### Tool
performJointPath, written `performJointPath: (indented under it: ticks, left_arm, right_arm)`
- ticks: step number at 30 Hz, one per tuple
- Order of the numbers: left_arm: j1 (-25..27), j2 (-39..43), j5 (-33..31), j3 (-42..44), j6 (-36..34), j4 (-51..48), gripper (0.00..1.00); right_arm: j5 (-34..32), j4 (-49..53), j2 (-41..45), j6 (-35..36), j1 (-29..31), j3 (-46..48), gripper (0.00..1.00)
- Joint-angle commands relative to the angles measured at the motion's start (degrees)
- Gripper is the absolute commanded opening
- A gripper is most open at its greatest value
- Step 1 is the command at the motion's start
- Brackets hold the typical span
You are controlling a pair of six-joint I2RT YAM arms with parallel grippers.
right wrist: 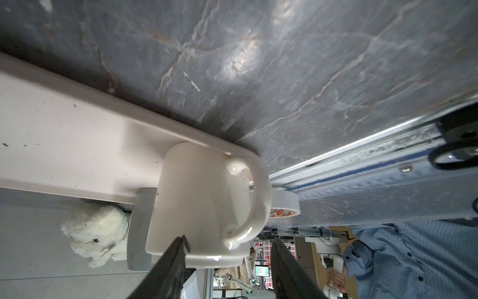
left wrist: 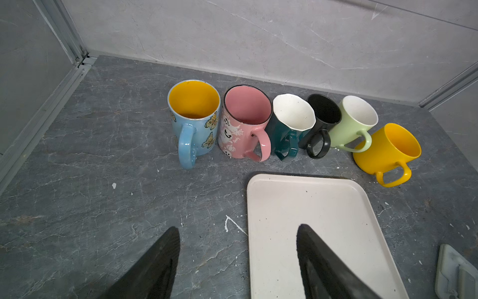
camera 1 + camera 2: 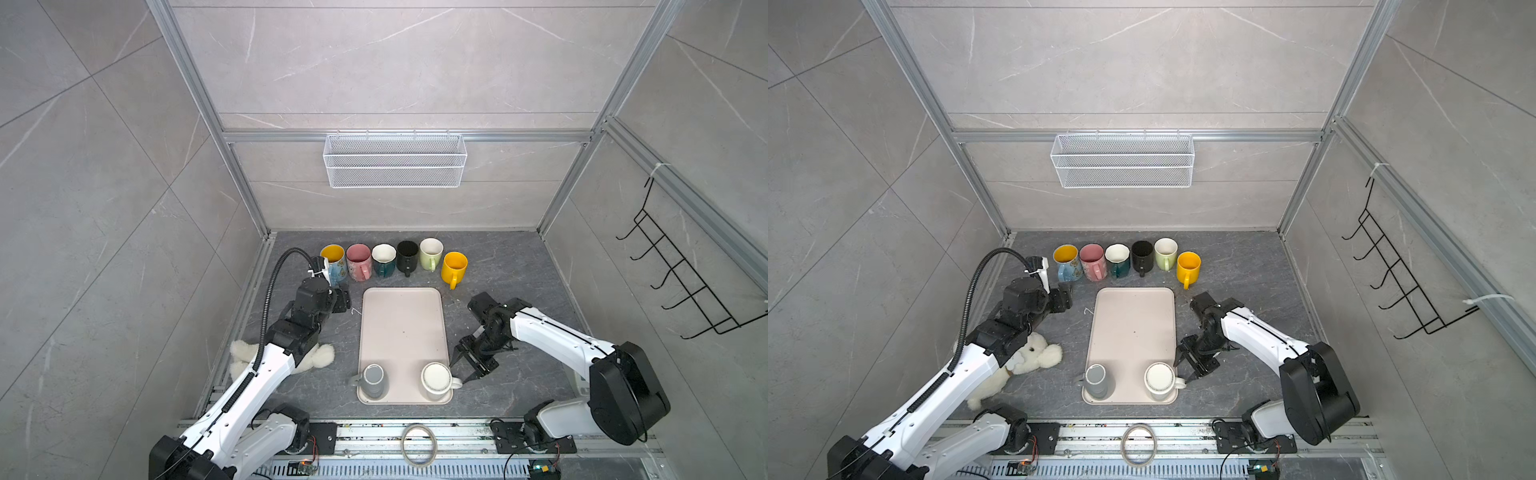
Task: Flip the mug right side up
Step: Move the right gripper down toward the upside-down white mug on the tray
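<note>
Where the cream mug (image 3: 435,380) stands bottom up on the near right corner of the pale tray (image 3: 403,324), its handle (image 3: 456,382) pokes out past the tray's right edge toward the right tool (image 3: 460,372). That tool is spread, with nothing pinched. In the right wrist view the handle sits just ahead of the gap between its two black fingers (image 1: 170,266). One finger overlaps the mug's wall there, though contact cannot be told.

A grey mug (image 3: 372,378), also bottom up, stands on the tray's near left corner, apart from the cream one. The left tool (image 2: 238,227) is spread too and empty, hanging over the dark table (image 2: 103,181) at the tray's far left corner.

Six mugs stand upright in a row along the back wall, from the blue butterfly mug (image 2: 194,129) on the left to the yellow mug (image 2: 388,152) on the right, which is set a little forward. A white plush toy (image 3: 1034,357) lies on the table left of the tray. A roll of tape (image 3: 418,444) lies on the front rail.
</note>
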State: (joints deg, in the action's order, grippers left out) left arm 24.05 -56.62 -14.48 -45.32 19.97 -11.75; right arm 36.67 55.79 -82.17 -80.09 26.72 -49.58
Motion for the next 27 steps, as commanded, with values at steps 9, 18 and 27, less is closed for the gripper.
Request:
performJointPath:
  ticks: [9, 18, 27]
  left_arm:
    - [-0.33, 0.17, -1.34, 0.50, 0.56, 0.42, 0.74]
    - [-0.32, 0.14, -1.74, 0.82, 0.52, 0.37, 0.74]
    - [-0.33, 0.79, -2.65, 1.29, 0.26, 0.07, 0.75]
  right_arm:
    - [0.07, -1.64, -1.65, -4.18, 3.25, 2.43, 0.62]
    - [-0.64, -4.44, -4.34, -6.44, 4.06, 0.85, 0.62]
    - [-0.98, -7.37, -7.70, -7.31, 4.14, -3.24, 0.63]
